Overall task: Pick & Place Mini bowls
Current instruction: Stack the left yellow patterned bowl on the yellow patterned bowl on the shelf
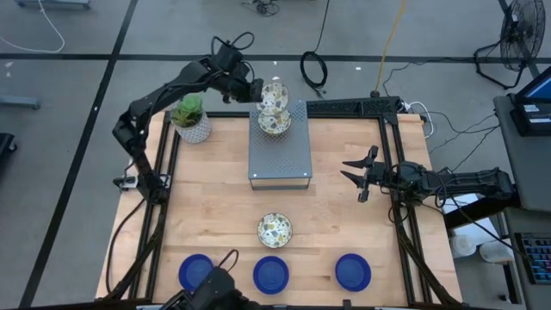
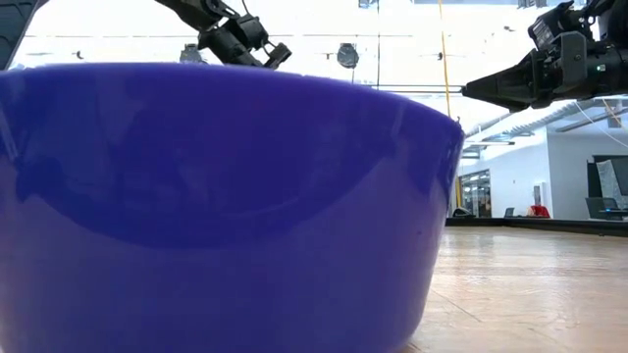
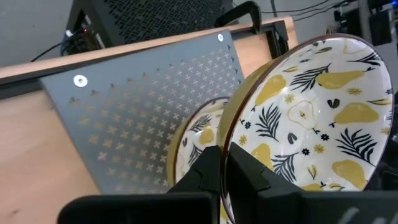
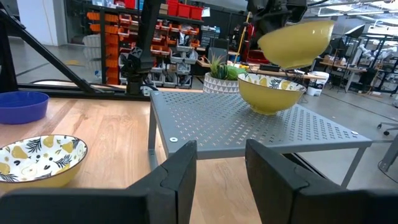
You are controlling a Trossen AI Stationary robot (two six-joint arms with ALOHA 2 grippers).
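My left gripper (image 1: 258,90) is at the table's far edge, shut on a mini bowl (image 1: 274,93), white inside with yellow pears and black leaves, yellow outside. This bowl hangs above a second patterned bowl (image 1: 275,123), which stands on a grey perforated riser (image 1: 280,155). A third patterned bowl (image 1: 275,230) sits on the table nearer the front. Three blue bowls (image 1: 196,271) (image 1: 271,274) (image 1: 353,271) line the near edge. My right gripper (image 1: 353,172) waits open to the right of the riser, touching nothing. My left gripper pinches the held bowl's rim (image 3: 227,155) on the side towards the table's left, one finger (image 3: 208,171) outside the wall and one (image 3: 252,174) inside. It comes at the bowl from the table's left. The bowl (image 4: 295,40) is lifted clear above the bowl on the riser (image 4: 270,93), slightly tilted.
A white textured pot with a green plant (image 1: 191,120) stands left of the riser, close under my left arm. One blue bowl (image 2: 216,196) fills the low view. The third patterned bowl stands between the riser and the near row of bowls.
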